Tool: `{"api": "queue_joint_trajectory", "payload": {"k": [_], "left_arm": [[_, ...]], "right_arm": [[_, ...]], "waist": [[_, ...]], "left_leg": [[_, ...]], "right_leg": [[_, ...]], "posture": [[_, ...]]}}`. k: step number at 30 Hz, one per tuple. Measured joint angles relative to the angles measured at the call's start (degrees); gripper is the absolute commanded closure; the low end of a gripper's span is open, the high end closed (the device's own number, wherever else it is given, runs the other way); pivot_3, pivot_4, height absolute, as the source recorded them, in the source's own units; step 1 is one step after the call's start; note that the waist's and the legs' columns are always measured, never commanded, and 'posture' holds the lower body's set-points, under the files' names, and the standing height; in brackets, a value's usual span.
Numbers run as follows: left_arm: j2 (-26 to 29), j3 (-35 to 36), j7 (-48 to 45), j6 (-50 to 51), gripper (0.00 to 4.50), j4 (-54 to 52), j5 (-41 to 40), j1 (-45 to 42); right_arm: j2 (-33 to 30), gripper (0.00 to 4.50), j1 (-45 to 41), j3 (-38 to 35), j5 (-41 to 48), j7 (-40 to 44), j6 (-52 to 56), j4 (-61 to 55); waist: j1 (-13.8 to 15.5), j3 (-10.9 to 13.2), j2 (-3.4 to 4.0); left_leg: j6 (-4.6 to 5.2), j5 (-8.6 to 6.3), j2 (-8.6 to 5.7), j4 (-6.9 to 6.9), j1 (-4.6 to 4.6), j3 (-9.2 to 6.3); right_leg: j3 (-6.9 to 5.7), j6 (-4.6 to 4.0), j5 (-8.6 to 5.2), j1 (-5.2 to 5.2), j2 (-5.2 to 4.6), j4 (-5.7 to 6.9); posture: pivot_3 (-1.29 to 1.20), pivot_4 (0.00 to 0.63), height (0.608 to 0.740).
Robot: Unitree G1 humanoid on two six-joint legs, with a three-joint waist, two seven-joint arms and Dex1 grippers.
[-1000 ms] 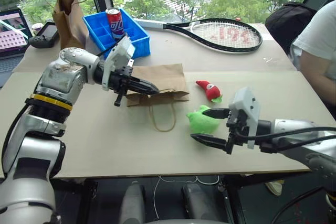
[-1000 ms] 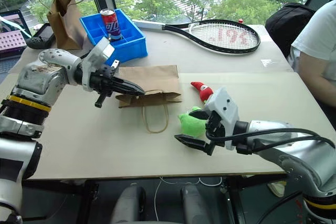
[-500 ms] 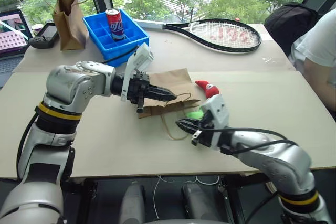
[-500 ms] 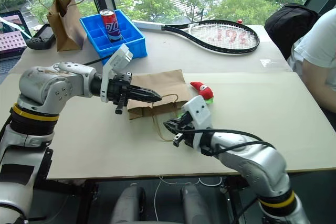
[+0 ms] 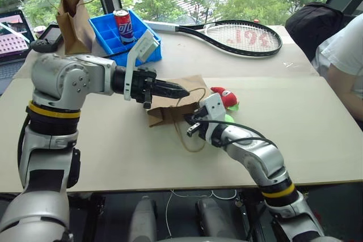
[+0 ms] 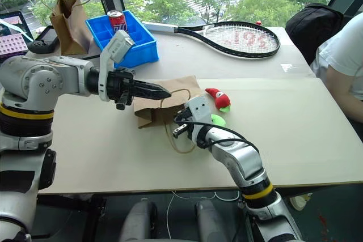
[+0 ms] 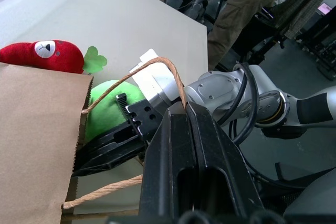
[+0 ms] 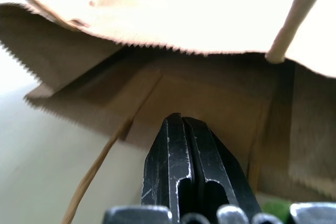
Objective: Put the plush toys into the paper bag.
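At the middle of the counter [image 5: 102, 157] the brown paper bag [image 5: 187, 86] lay on its side, its mouth lifted by one twisted handle [image 7: 163, 69] pinched in the shut left tool [image 5: 182, 91]. The green plush toy [image 7: 107, 103] sat at that mouth beside the right tool [image 6: 177, 122], whose fingers were pressed together on nothing. The red chili toy [image 5: 224, 97] lay just beyond.

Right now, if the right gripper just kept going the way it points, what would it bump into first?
Most likely the inside of the paper bag: the shut right gripper points into its open mouth, toward the creased back panel, though how deep is unclear.
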Motion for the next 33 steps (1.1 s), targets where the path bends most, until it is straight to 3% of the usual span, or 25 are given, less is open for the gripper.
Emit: {"api": "queue_joint_trajectory", "payload": {"k": [8, 14, 33], "left_arm": [[-3.1, 5.2, 5.6, 5.9, 4.5, 0.7, -3.6, -1.1], [-4.1, 9.3, 10.0, 7.3, 4.5, 8.5, -3.8, -7.6], [4.6, 2.2, -1.1, -10.4, 4.5, 20.5, 8.9, -18.4]], "right_arm": [[3.5, 4.47, -4.8, 3.2, -8.9, 3.4, -6.1, 11.6], [3.2, 4.47, -6.0, 6.9, -14.7, 6.8, -6.1, 13.8], [4.0, 4.47, -3.4, 5.2, -18.4, 10.0, -2.8, 10.0]], "waist": [[0.0, 0.0, 0.0], [0.0, 0.0, 0.0], [0.0, 0.0, 0.0]], "left_leg": [[-0.01, 0.0, 0.0, 0.03, -0.02, 0.0], [-0.01, 0.0, -0.01, 0.05, 0.02, -0.01], [-0.03, -0.01, -0.01, 0.04, 0.0, 0.0]], "right_leg": [[-0.01, 0.0, 0.0, -0.01, 0.0, 0.04], [0.0, 0.01, -0.01, 0.01, 0.0, 0.09], [-0.01, -0.02, -0.07, -0.05, 0.0, 0.13]], "posture": [[0.0, 0.15, 0.659], [0.0, 0.15, 0.659], [0.0, 0.15, 0.659]]}}
